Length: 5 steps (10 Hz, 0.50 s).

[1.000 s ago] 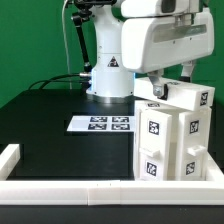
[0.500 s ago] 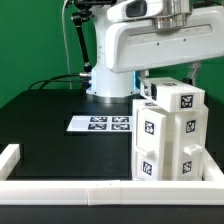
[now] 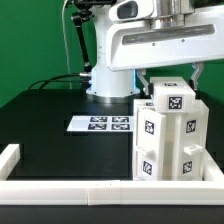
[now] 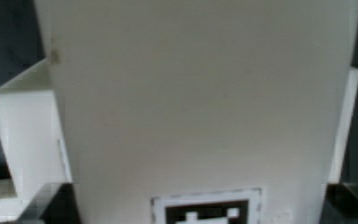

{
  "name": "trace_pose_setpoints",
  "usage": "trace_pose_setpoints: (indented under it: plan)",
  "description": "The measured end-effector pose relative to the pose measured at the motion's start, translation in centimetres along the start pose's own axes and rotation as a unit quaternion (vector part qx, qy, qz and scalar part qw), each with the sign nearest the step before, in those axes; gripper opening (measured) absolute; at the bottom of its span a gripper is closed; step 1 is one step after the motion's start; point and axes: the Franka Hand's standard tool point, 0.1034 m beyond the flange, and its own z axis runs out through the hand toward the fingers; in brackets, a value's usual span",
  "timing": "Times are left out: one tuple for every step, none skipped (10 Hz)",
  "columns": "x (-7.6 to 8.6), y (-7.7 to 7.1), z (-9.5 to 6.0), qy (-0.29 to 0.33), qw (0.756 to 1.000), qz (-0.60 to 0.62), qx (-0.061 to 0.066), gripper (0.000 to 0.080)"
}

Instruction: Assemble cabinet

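The cabinet [image 3: 165, 140] is a tall white boxy body with black-and-white tags, standing at the exterior view's right by the front rail. A white tagged block [image 3: 172, 98] sits at its top. My gripper [image 3: 172, 82] comes down from above, with dark fingers [image 3: 148, 88] on either side of this block, shut on it. In the wrist view the white block [image 4: 194, 100] fills the picture between the dark fingertips [image 4: 43, 200], with a tag [image 4: 206, 210] at its near end. A white side panel [image 4: 25, 120] shows beside it.
The marker board [image 3: 101, 124] lies flat on the black table in the middle. A long low white border rail [image 3: 70, 188] runs along the front, with a raised end [image 3: 10, 158] at the exterior view's left. The arm's base [image 3: 108, 75] stands behind.
The arm's white hand has turned. The top block has turned sideways on the cabinet's top.
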Motion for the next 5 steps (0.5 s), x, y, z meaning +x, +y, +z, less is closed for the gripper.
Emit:
trace_pose_setpoints:
  plan:
    - [0.02, 0.01, 0.03, 0.013, 0.997, 0.073, 0.008, 0.0557]
    - [-0.22, -0.14, 0.08, 0.019, 0.992, 0.123, 0.009, 0.0557]
    - [-0.19, -0.39, 0.09, 0.025, 0.987, 0.161, 0.011, 0.0557]
    - [-0.11, -0.57, 0.08, 0.029, 0.977, 0.212, 0.014, 0.0557]
    - [-0.03, -0.52, 0.10, 0.033, 0.967, 0.251, 0.016, 0.0557]
